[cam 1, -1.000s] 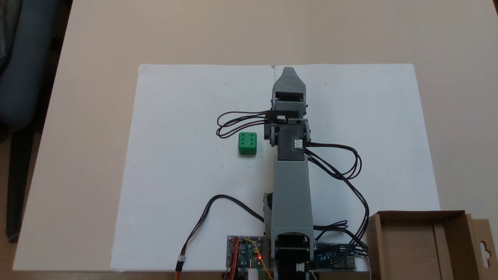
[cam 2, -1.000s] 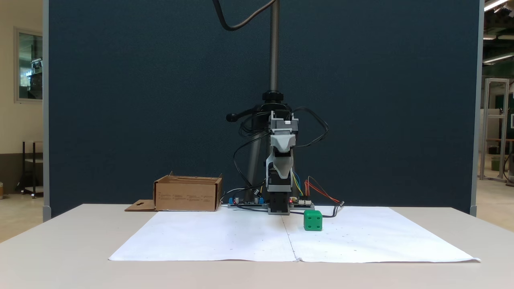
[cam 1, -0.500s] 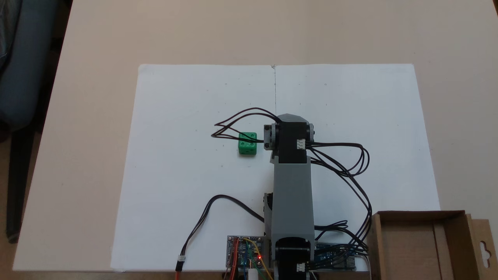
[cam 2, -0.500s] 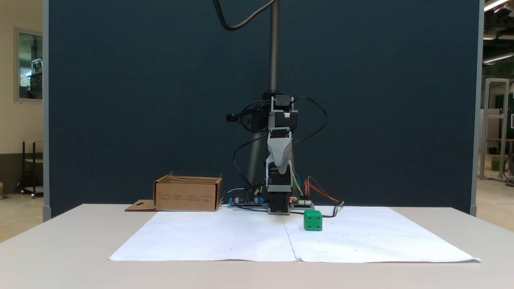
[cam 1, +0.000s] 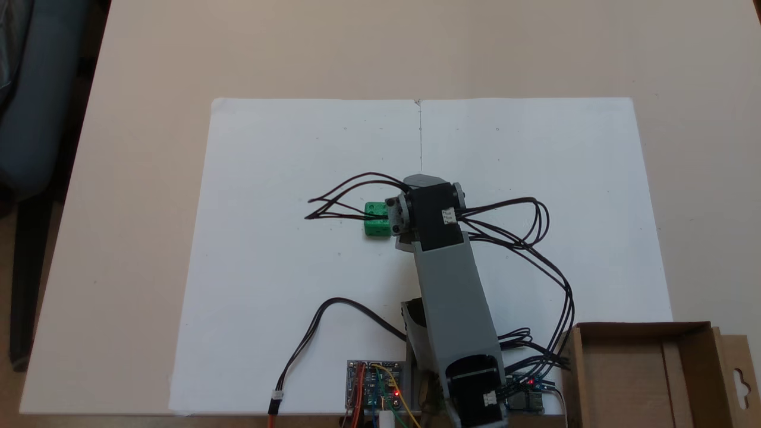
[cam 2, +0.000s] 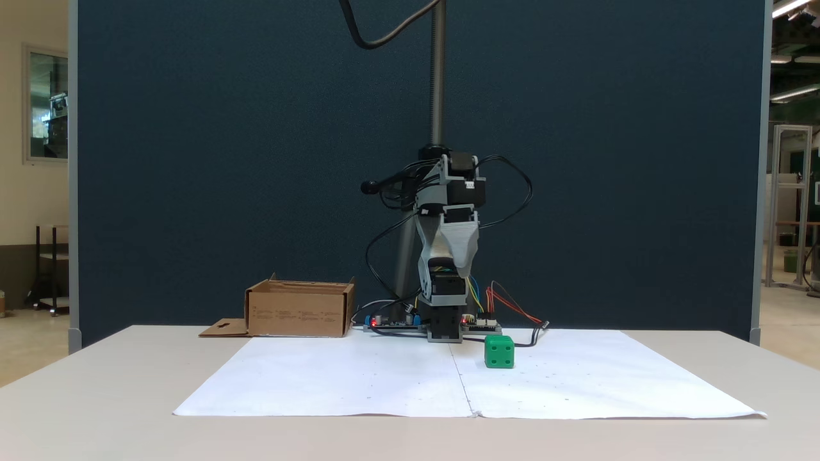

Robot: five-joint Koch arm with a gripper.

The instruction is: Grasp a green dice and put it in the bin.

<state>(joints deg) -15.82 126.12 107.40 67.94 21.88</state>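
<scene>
The green dice [cam 1: 374, 220] lies on the white paper sheet, left of the arm's raised joint in a fixed view from above, with the arm's black wires crossing its top. From the front, the green dice [cam 2: 499, 351] sits on the paper, below and to the right of the gripper. My gripper [cam 2: 443, 261] hangs high above the table, pointing downward. Its grey jaws overlap from this side, so their gap does not show, and nothing is seen between them. The bin [cam 1: 642, 371] is an open brown cardboard box at the lower right; the bin [cam 2: 300, 310] stands at the left from the front.
A white paper sheet [cam 1: 285, 178] covers the middle of the beige table [cam 1: 416, 47]. Circuit boards [cam 1: 374, 389] and loose wires lie beside the arm's base. A camera stand pole [cam 2: 437, 70] rises behind the arm, in front of a dark blue partition.
The arm has folded back, swinging the gripper from stretched forward to pointing down. It then turned at its base toward the dice. Dice and bin stayed put.
</scene>
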